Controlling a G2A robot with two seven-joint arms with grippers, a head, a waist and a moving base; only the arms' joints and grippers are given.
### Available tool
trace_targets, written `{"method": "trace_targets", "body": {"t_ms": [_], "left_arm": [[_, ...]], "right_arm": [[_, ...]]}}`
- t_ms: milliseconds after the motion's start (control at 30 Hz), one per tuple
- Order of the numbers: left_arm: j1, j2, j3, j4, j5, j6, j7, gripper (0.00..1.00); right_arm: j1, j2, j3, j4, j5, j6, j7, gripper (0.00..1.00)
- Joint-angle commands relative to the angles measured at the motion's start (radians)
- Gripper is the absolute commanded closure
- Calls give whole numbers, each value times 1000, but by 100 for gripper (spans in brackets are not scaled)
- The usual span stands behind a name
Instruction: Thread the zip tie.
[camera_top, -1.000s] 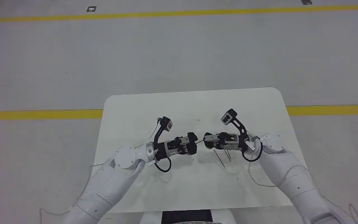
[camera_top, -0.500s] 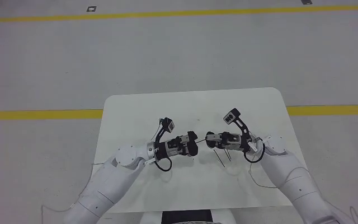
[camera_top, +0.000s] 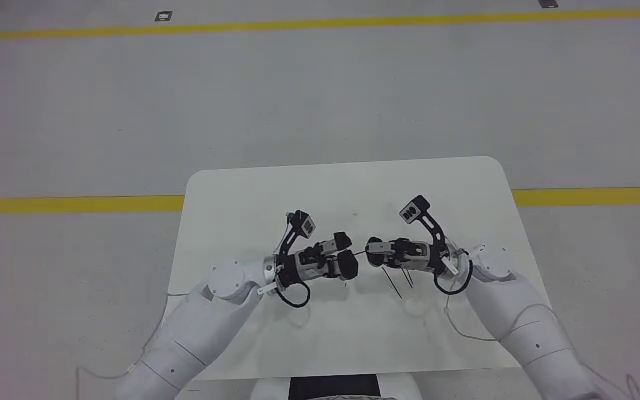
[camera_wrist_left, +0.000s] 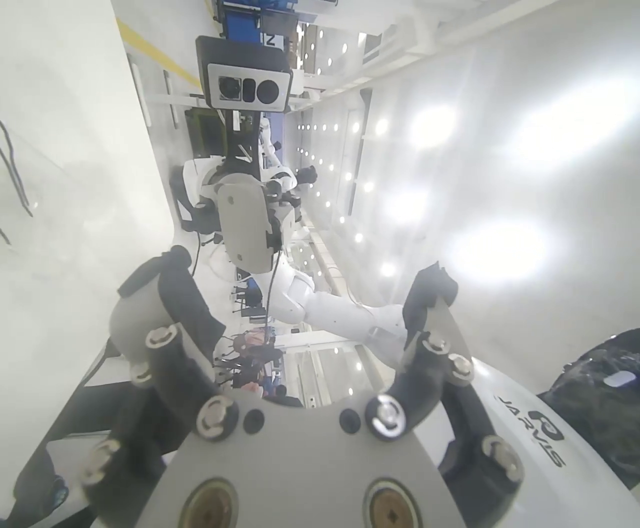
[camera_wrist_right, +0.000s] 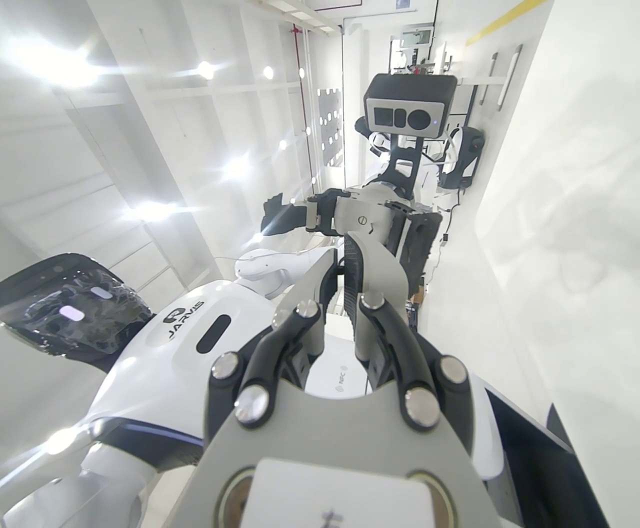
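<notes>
Two thin, dark zip ties lie flat on the white worktop. They are close together and roughly parallel, near the right pincer on the side nearer the robot. Each is a narrow, nearly straight strip set at a slight slant. In the left wrist view the zip ties appear as slender, gently curved dark lines on the pale surface. Their heads and tips are too small to tell apart.
</notes>
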Motion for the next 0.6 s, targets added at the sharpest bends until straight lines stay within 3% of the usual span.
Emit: {"method": "trace_targets", "body": {"t_ms": [0, 33, 167, 567], "left_arm": [[0, 1, 0, 1, -2, -2, -3, 16], [1, 1, 0, 2, -3, -3, -4, 26], [2, 3, -1, 0, -2, -3, -6, 50], [-2, 7, 10, 1, 8, 9, -13, 62]], "right_arm": [[-1, 0, 3, -2, -16, 0, -6, 100], [-2, 0, 4, -2, -24, 0, -9, 100], [-5, 0, 6, -3, -52, 0, -19, 100], [-2, -1, -2, 1, -84, 3, -25, 100]]}}
